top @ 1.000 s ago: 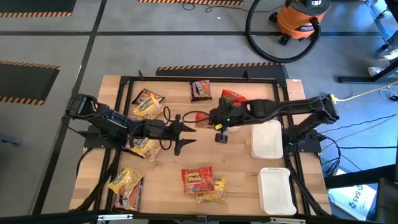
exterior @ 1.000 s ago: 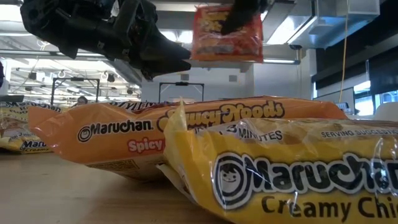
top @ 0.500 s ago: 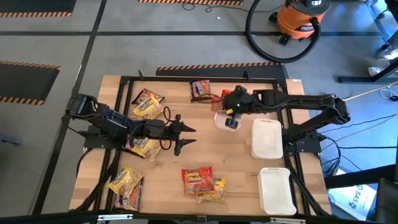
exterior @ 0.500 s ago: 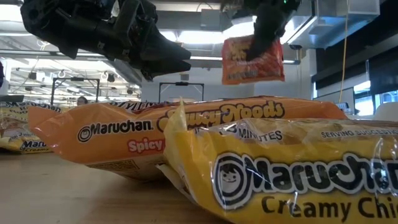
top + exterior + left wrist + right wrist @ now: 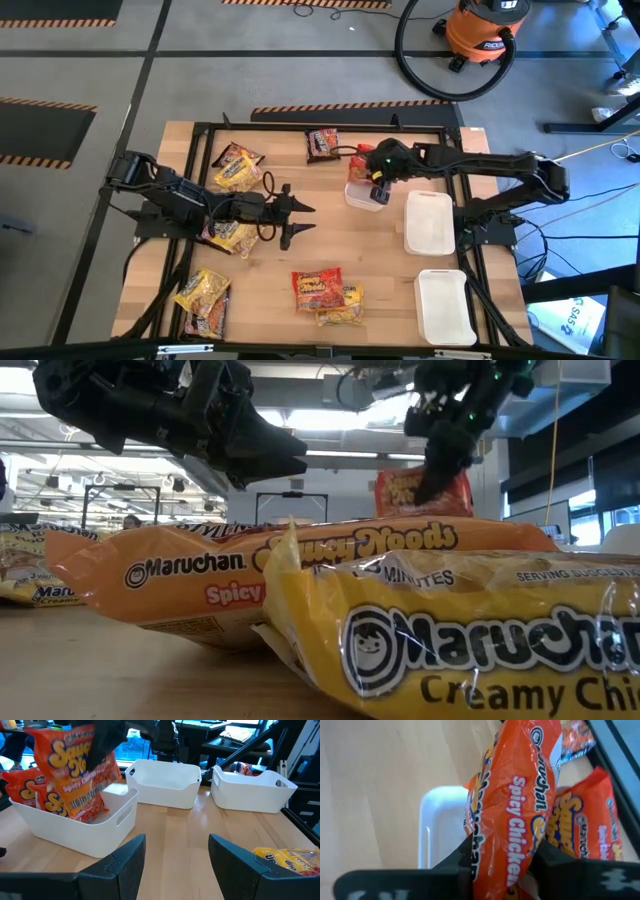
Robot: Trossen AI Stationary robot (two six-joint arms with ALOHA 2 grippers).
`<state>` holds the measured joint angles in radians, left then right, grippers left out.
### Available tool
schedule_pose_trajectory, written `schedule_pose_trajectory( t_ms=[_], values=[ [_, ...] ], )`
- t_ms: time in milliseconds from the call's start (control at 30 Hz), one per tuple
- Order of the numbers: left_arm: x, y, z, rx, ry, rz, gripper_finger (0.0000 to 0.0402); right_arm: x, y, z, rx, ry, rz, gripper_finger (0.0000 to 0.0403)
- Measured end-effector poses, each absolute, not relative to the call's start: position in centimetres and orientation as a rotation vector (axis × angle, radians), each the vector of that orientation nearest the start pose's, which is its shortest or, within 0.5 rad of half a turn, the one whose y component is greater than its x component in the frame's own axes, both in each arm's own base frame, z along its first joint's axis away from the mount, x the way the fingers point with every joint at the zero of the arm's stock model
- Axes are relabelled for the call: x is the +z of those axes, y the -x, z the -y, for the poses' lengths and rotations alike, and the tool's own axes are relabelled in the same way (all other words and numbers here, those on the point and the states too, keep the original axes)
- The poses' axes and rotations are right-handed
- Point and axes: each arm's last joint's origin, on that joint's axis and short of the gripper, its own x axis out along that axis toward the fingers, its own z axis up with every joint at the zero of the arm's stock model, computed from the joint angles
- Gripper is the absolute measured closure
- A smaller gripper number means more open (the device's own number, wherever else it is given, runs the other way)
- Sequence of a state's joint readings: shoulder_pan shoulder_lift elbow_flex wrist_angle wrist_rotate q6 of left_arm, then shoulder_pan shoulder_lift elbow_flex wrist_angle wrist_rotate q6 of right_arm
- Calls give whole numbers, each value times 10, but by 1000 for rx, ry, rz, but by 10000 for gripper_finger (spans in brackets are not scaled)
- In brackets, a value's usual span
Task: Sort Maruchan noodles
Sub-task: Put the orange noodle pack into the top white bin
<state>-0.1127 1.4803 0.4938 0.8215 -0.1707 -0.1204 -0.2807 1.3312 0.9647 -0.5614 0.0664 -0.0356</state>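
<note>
My right gripper (image 5: 378, 182) is shut on an orange-red Maruchan Spicy Chicken packet (image 5: 512, 805) and stands over a white bin (image 5: 80, 832) at the table's far middle. The packet's lower end dips inside the bin, beside other orange-red packets (image 5: 25, 795) standing in it. My left gripper (image 5: 298, 222) hovers open over the table's middle, pointing at the bin and touching nothing. Loose packets lie flat on the wood: yellow ones (image 5: 238, 165) (image 5: 203, 295), a dark one (image 5: 322, 145), and a red one (image 5: 317, 288) with a yellow one (image 5: 340, 312) near the front. My right gripper pinches the orange-red packet between its two fingers (image 5: 547, 862), which lie across its flat faces at the upper part (image 5: 495, 865). The fingers come from above, pointing down. The packet hangs upright below them (image 5: 80, 775), its lower end inside the white bin.
Two more white bins (image 5: 428, 222) (image 5: 445, 305) stand along the table's right side. A black frame (image 5: 330, 127) borders the table. In the low view, an orange packet (image 5: 300, 575) and a yellow one (image 5: 470, 640) fill the foreground. Bare wood (image 5: 370, 270) lies between the arms.
My right gripper has carried the orange-red packet from over the table's middle toward the right and down, until it hangs into the white bin. It has stayed shut on the packet.
</note>
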Motion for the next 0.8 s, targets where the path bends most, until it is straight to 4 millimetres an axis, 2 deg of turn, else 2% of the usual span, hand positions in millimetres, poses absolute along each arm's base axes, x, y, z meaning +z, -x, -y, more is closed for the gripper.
schedule_pose_trajectory(
  t_ms=[133,467,800],
  values=[
    [179,-275,26,68,97,-160,192,243,-253,76,-302,-73,-937,325],
    [179,-275,26,68,97,-160,192,250,-257,75,-278,-84,-894,325],
    [179,-275,26,68,97,-160,192,245,-260,81,-290,-60,-911,325]
  ],
)
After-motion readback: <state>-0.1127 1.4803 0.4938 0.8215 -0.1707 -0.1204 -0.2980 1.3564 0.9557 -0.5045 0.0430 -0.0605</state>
